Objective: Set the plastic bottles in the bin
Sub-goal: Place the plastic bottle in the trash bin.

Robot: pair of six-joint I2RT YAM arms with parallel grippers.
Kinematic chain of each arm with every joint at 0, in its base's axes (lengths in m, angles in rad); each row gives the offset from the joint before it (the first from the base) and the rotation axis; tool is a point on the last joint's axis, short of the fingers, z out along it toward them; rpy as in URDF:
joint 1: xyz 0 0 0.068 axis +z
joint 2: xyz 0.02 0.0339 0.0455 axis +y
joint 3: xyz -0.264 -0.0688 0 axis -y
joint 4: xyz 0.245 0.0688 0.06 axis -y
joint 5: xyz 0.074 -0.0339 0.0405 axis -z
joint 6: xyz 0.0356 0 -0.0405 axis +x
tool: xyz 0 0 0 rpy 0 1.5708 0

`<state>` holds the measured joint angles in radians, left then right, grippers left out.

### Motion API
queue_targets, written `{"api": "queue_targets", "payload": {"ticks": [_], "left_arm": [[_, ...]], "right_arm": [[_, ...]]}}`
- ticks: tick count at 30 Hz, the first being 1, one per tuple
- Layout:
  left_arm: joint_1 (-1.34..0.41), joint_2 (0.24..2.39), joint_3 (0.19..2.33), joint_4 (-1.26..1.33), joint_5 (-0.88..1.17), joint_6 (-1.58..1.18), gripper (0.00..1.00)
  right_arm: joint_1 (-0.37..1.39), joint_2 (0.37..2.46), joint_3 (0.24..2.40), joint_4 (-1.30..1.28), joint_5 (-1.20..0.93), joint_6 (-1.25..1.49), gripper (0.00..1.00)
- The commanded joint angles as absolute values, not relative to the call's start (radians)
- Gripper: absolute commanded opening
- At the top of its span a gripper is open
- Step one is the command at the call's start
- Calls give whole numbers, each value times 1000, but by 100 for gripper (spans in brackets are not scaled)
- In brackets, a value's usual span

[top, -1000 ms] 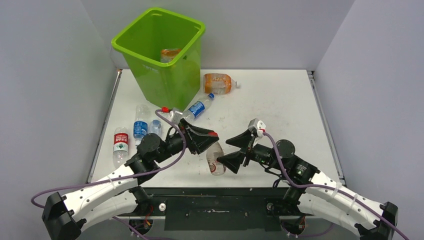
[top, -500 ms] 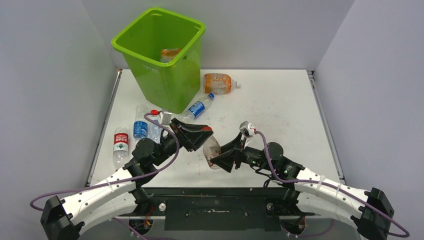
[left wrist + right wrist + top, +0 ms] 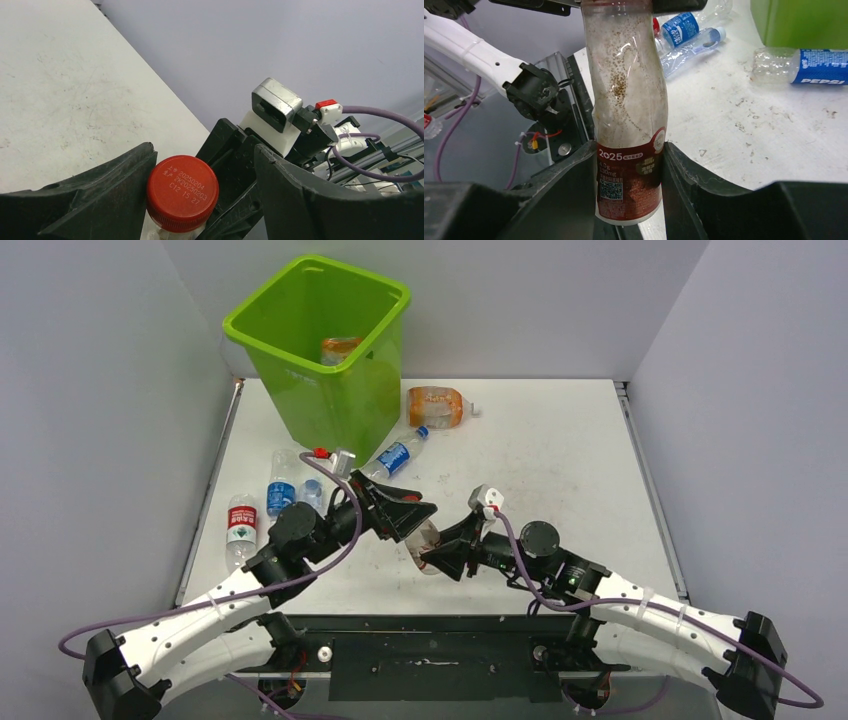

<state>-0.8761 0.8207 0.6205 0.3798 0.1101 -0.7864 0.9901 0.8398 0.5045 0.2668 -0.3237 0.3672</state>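
Top: red-capped bottle (image 3: 425, 538) sits tilted above table (image 3: 560, 440), near front edge, btwn left gripper (image 3: 410, 512) and right gripper (image 3: 438, 556). Bin (image 3: 325, 405) is well apart, back left, w/ an orange bottle (image 3: 340, 348) inside.

Left wrist: cap (image 3: 182, 192) touches one finger, gap to the other; body hidden.

Right wrist: right fingers (image 3: 574, 170) clamp the labelled end both sides; left gripper's fingers are around the top end, not yet closed on it. Pepsi bottle (image 3: 799, 65) lies on table near bin.
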Motion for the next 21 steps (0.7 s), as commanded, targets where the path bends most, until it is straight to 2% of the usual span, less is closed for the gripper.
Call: {"api": "queue_targets", "payload": {"ticks": [1, 5, 8, 11, 12, 13, 14, 15, 16, 17, 18, 21], "left_arm": [[-875, 840, 694, 293, 153, -806, 67], [-873, 852, 711, 261, 156, -803, 55], [-873, 856, 711, 260, 159, -801, 34], [-873, 854, 705, 286, 161, -795, 7], [-874, 853, 704, 290, 159, -792, 0], [-872, 852, 705, 291, 155, -788, 0], [-871, 851, 708, 292, 151, -780, 0], [-871, 847, 714, 286, 141, -764, 0], [-871, 840, 723, 272, 124, -745, 0], [-871, 831, 735, 254, 99, -722, 0], [-869, 821, 752, 235, 67, -691, 0], [-861, 789, 841, 160, -64, -555, 0]], "right_arm": [[999, 814, 567, 227, -264, 259, 20], [1003, 800, 573, 206, -245, 237, 19], [1005, 794, 577, 189, -232, 226, 18], [1005, 784, 577, 181, -222, 228, 20], [1006, 780, 578, 176, -208, 236, 26], [1006, 776, 579, 170, -194, 249, 39], [1006, 772, 584, 162, -189, 262, 62], [1008, 769, 597, 147, -183, 285, 81], [1011, 765, 609, 131, -175, 302, 95], [1014, 757, 627, 113, -168, 315, 95], [1018, 740, 636, 91, -164, 326, 90], [1020, 689, 659, 47, -153, 349, 90]]}}
